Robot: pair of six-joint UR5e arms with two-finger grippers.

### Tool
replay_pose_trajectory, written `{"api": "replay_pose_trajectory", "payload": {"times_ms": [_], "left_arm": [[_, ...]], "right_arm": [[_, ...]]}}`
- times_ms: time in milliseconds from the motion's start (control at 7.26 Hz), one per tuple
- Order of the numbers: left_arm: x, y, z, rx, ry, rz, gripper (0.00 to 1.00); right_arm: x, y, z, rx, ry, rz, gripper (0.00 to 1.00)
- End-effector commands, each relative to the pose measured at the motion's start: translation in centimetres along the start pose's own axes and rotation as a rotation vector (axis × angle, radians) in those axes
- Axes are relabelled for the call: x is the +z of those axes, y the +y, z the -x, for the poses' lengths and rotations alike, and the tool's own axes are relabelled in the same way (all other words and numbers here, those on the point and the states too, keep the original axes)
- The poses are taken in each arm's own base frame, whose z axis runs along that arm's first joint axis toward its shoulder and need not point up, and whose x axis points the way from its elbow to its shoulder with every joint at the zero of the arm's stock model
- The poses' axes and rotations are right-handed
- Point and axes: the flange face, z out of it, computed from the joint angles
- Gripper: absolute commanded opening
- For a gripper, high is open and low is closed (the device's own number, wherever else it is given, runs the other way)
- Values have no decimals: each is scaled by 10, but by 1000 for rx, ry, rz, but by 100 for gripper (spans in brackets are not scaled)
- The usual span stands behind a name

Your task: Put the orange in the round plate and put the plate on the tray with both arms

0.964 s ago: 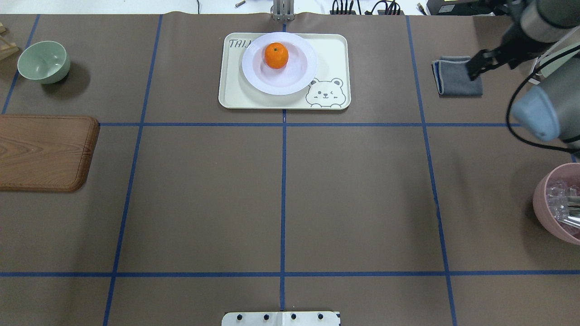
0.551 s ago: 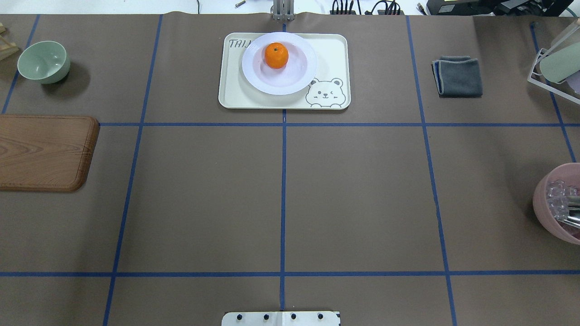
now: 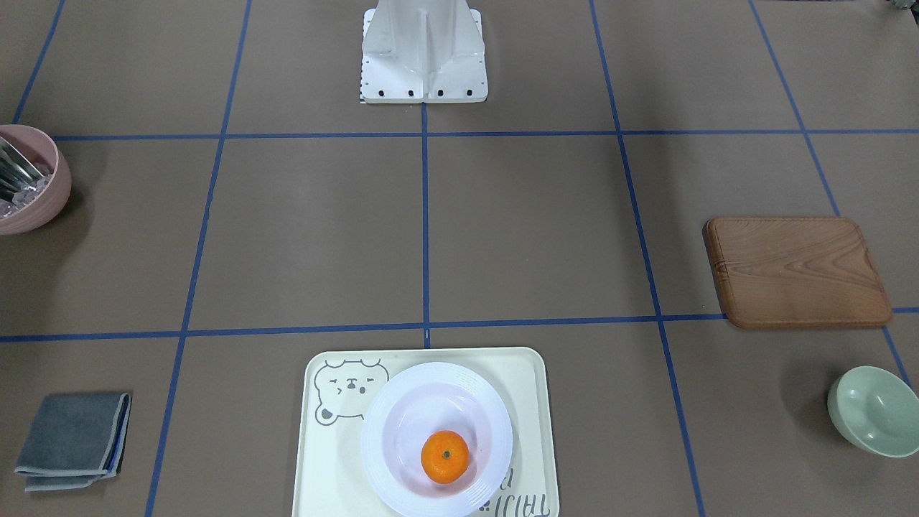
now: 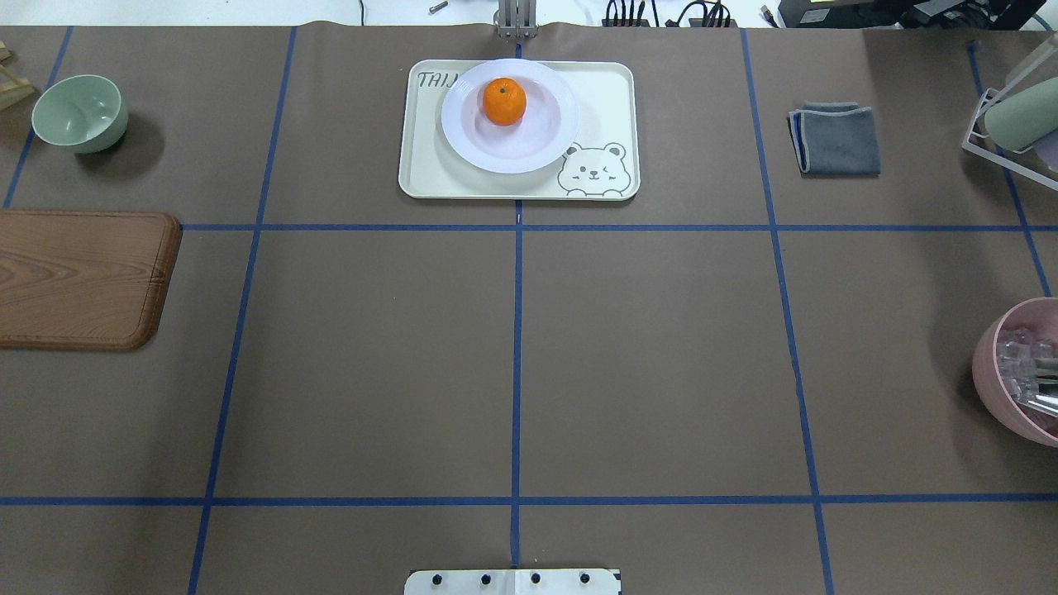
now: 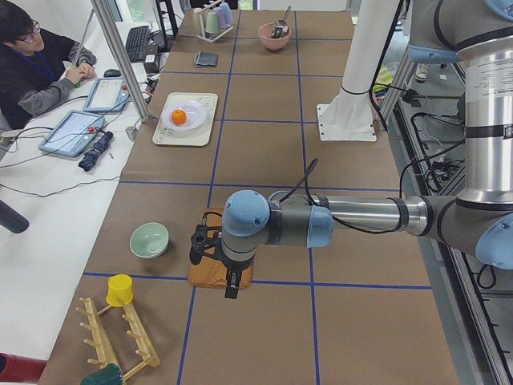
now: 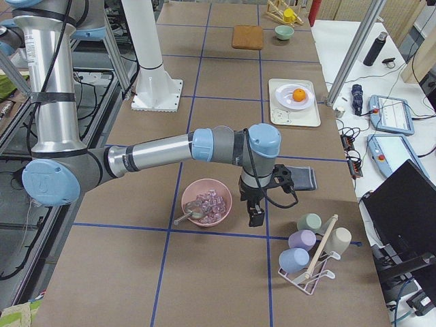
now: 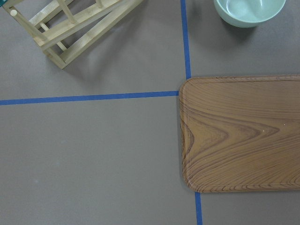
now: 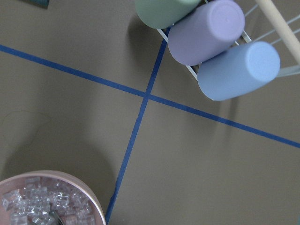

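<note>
The orange (image 4: 504, 101) lies in the sunken centre of the white round plate (image 4: 537, 136). The plate stands on the cream bear tray (image 4: 430, 175) at the table's far middle; the front-facing view shows the orange (image 3: 445, 457), the plate (image 3: 402, 445) and the tray (image 3: 323, 459) the same way. Neither arm is near them. My left gripper (image 5: 230, 285) hangs over the wooden board (image 5: 218, 273), seen only from the left side. My right gripper (image 6: 255, 214) hangs between the pink bowl (image 6: 206, 202) and the cup rack (image 6: 310, 253). Both are open.
A pale green bowl (image 4: 80, 111) and the wooden board (image 4: 78, 277) lie on the left. A folded grey cloth (image 4: 835, 139), the cup rack (image 4: 1012, 124) and the pink bowl of ice cubes (image 4: 1021, 372) are on the right. A person (image 5: 32, 64) sits beyond the table.
The right arm, over the grey cloth a second ago, has left the overhead view and uncovered the cup rack. Orange, plate and tray have not moved.
</note>
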Motion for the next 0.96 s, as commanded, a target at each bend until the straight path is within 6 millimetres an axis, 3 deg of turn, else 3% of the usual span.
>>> {"api": "replay_pose_trajectory", "payload": {"times_ms": [0,138,275,413,551,826], "left_arm": [[0,-1,-1,3,1,-1,100],[0,-1,-1,3,1,-1,100],[1,0,0,2,1,0,100],[0,0,-1,3,1,-1,100],[1,0,0,4,1,-2,100],[1,2,-1,16,-1,-13,100]], "right_arm": [[39,38,-18,61,-56,54,100],[57,56,-26,75,-61,74,100],[57,51,-27,31,-43,19,100],[79,59,-42,39,-53,35,100],[84,69,-42,26,-48,27,100],[75,65,-38,12,-36,11,100]]}}
